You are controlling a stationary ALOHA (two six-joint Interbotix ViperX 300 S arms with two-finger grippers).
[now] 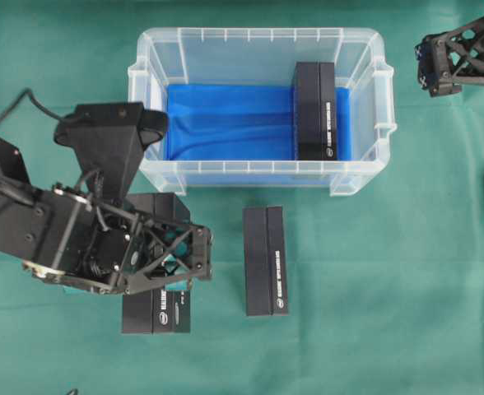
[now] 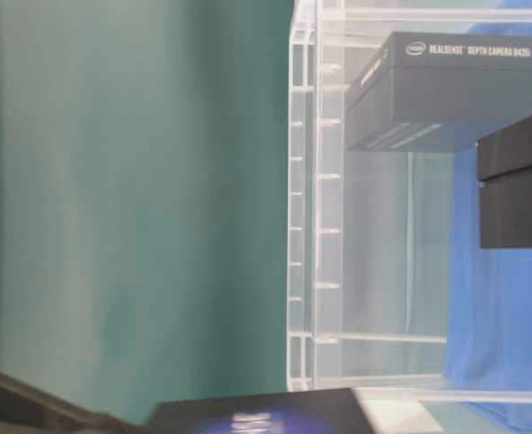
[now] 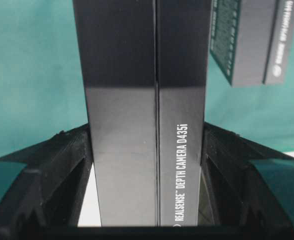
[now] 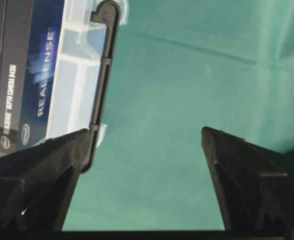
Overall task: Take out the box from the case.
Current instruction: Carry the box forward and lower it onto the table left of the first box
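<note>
The clear case (image 1: pixel 262 177), lined with blue cloth, stands at the back middle of the table. One black box (image 1: pixel 316 111) stands inside it at the right end and shows through the wall (image 4: pixel 17 75). My left gripper (image 1: pixel 161 262) is in front of the case's left corner, shut on another black box (image 1: pixel 155 311). In the left wrist view both fingers (image 3: pixel 69 165) press the sides of that box (image 3: pixel 147 100). A third black box (image 1: pixel 266 261) lies on the cloth in front of the case. My right gripper (image 1: pixel 430 70) hangs open and empty beyond the case's right end (image 4: pixel 147 135).
Green cloth (image 1: pixel 390 288) covers the table. The case's ribbed rim and dark side handle (image 4: pixel 104 75) are just left of my right gripper's left finger. In the table-level view the case wall (image 2: pixel 307 226) fills the right half, with the loose box (image 2: pixel 519 181) in front of it.
</note>
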